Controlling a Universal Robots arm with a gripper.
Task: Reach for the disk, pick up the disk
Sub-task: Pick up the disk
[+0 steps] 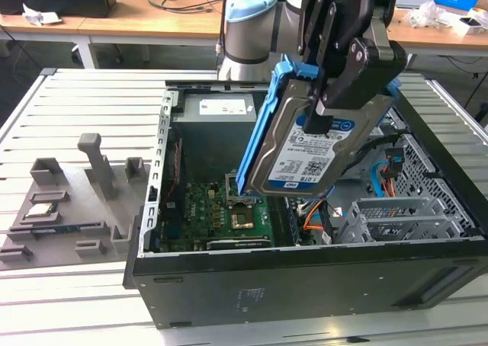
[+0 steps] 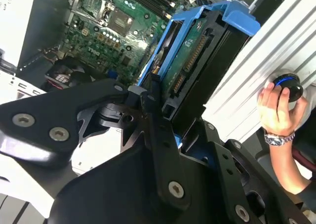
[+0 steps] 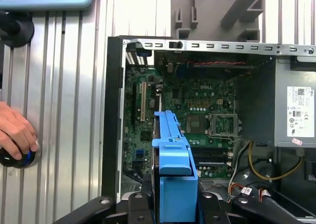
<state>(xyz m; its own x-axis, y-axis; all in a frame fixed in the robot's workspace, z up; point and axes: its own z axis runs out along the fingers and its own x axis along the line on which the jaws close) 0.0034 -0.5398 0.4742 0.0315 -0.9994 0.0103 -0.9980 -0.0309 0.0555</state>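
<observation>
The disk (image 1: pixel 316 144), a silver hard drive with a white-and-blue label and bright blue side rails, hangs tilted above the open computer case (image 1: pixel 305 285). My gripper (image 1: pixel 329 94) is shut on it from above, black fingers (image 1: pixel 324 64) clamped across its upper part. In the second wrist view the disk (image 2: pixel 190 61) shows its green circuit side and blue rail between the black fingers (image 2: pixel 158 130). In the first wrist view the disk's blue rail (image 3: pixel 173 165) hangs edge-on over the motherboard (image 3: pixel 197 110).
A grey power supply (image 3: pixel 296 110) with a white label sits inside the case. Grey fixture blocks (image 1: pixel 76 201) lie on the slatted table at the exterior view's left. A person's hand (image 3: pixel 17 132) rests on a round button on the table.
</observation>
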